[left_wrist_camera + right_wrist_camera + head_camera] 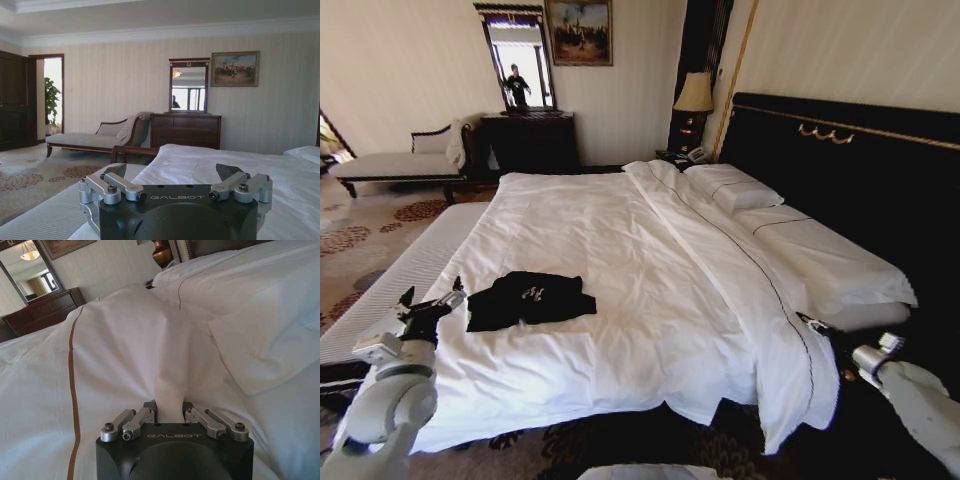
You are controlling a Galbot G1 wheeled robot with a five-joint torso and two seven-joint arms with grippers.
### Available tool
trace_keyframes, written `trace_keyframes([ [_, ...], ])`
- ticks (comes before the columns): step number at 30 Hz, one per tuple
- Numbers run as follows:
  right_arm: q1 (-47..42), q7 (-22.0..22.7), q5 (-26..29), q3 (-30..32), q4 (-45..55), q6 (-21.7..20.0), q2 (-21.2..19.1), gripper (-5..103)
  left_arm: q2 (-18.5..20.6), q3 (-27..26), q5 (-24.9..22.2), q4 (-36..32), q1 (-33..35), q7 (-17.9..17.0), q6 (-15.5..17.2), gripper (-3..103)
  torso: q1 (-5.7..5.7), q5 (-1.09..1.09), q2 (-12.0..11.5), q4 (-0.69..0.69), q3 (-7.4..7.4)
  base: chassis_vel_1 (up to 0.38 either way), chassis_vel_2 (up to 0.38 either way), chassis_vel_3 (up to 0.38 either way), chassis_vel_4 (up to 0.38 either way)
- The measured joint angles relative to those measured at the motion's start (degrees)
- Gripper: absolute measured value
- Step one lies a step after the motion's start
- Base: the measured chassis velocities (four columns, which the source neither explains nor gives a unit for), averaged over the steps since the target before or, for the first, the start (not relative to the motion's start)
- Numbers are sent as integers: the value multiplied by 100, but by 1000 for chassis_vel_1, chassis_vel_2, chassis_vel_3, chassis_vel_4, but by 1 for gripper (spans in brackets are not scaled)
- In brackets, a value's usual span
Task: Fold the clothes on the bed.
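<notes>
The clothes are one black T-shirt [530, 298] with small white lettering, lying crumpled on the white duvet [620, 250] of the bed, near its front left. My left gripper [430, 300] hovers open just left of the shirt, at the bed's left edge, apart from it; in the left wrist view the left gripper [172, 176] has its fingers [227, 172] spread with nothing between them. My right gripper [818, 326] is at the bed's front right. In the right wrist view the right gripper [169, 412] is shut on a pinched ridge of duvet [167, 395].
Pillows [735, 187] lie by the dark headboard [860, 170] at the right. A padded bench [395, 280] runs along the bed's left side. A chaise longue [395, 165], a dark dresser [530, 140] with a mirror and a lamp [694, 95] stand along the far wall.
</notes>
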Motion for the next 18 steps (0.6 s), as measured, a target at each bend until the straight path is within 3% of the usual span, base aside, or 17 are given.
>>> trace_keyframes([
  [3,-148,-5,7,116,53,31,-44,12,-9,37,10,28,-36,1,-4,100,0,0,0,1,0,0,0,0,0],
  [6,-281,12,19,236,137,44,-87,3,-10,62,14,51,-64,3,-9,100,0,1,0,2,0,0,0,0,0],
  [13,-617,232,41,559,595,89,-155,0,-10,120,18,116,-139,10,-23,100,0,2,0,-4,0,0,0,0,0],
  [18,-980,865,71,870,1450,65,-220,0,-9,156,17,180,-212,21,-46,100,0,1,0,-7,0,0,0,0,0],
])
